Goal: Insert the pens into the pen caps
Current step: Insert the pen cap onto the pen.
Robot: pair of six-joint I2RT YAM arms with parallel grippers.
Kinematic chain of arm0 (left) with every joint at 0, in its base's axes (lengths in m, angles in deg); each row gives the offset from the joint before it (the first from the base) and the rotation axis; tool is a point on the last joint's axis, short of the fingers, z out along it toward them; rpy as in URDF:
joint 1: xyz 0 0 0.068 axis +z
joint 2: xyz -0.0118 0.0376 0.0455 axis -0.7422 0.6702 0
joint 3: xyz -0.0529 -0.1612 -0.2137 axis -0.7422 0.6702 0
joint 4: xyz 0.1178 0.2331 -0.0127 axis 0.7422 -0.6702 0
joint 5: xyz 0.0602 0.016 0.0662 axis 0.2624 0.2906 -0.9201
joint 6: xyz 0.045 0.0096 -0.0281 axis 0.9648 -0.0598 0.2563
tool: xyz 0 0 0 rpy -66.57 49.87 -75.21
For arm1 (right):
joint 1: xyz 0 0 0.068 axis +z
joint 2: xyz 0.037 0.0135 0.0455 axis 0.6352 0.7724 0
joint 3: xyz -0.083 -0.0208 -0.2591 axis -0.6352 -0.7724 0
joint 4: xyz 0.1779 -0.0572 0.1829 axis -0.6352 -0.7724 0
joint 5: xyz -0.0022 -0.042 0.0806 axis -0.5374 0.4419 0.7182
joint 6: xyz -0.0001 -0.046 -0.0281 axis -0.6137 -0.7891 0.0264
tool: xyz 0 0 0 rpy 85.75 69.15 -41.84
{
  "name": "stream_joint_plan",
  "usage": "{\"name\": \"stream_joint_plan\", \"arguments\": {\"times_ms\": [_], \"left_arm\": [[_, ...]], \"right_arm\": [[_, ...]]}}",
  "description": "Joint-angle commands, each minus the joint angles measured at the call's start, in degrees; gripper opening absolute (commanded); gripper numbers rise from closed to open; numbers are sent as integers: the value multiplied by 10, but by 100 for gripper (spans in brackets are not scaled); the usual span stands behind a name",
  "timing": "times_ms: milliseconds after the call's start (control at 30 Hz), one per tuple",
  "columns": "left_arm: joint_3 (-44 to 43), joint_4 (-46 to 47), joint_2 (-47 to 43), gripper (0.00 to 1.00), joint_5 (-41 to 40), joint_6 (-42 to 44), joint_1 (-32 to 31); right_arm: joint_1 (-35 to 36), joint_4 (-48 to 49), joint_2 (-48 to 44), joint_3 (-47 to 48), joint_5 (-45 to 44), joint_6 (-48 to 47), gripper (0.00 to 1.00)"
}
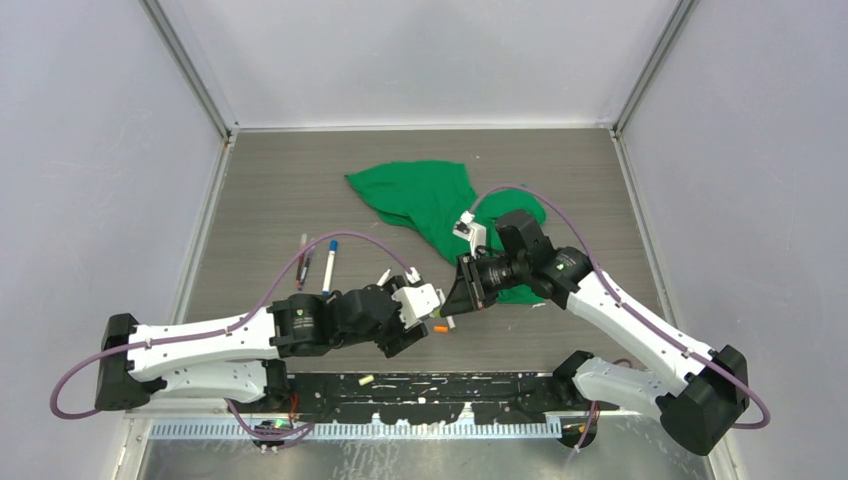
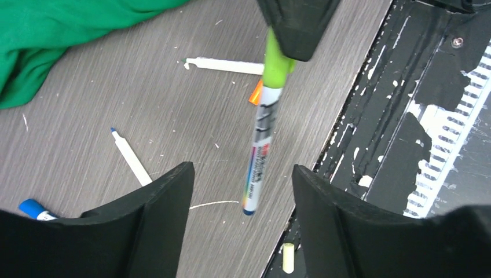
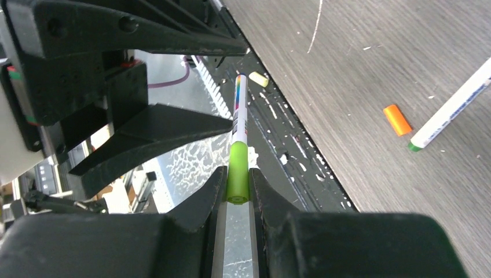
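The green cap is clamped in the tightly closed right gripper, so the pen, apparently seated in it, is held aloft over the near edge of the table. The left gripper is spread wide around the barrel, gripping nothing.

The white pen carries black lettering, a rainbow stripe and a blue end; its cap is lime green. An orange cap lies on the grey wood-grain worktop. The cloth is bright green. A far pen looks dark, perhaps maroon.
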Motion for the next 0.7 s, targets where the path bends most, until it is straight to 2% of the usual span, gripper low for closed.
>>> {"name": "stream_joint_plan", "arguments": {"times_ms": [0,167,333,467,533,600,667], "left_arm": [[-3,27,-4,61,-24,-18,-2],[-1,58,8,47,0,-28,-2],[2,73,17,43,16,-32,-2],[2,77,15,30,17,-32,-2],[4,78,14,20,17,-34,-2],[2,74,16,11,15,-39,-2],[-1,64,20,3,7,-51,-2]], "right_arm": [[-1,6,-21,26,54,-3,1],[-1,44,-26,5,90,21,1],[-1,51,-29,5,91,23,1],[-1,51,-28,3,84,22,1],[-1,51,-27,2,77,21,1],[-1,51,-30,3,55,19,8],[-1,51,-36,6,30,16,34]]}}
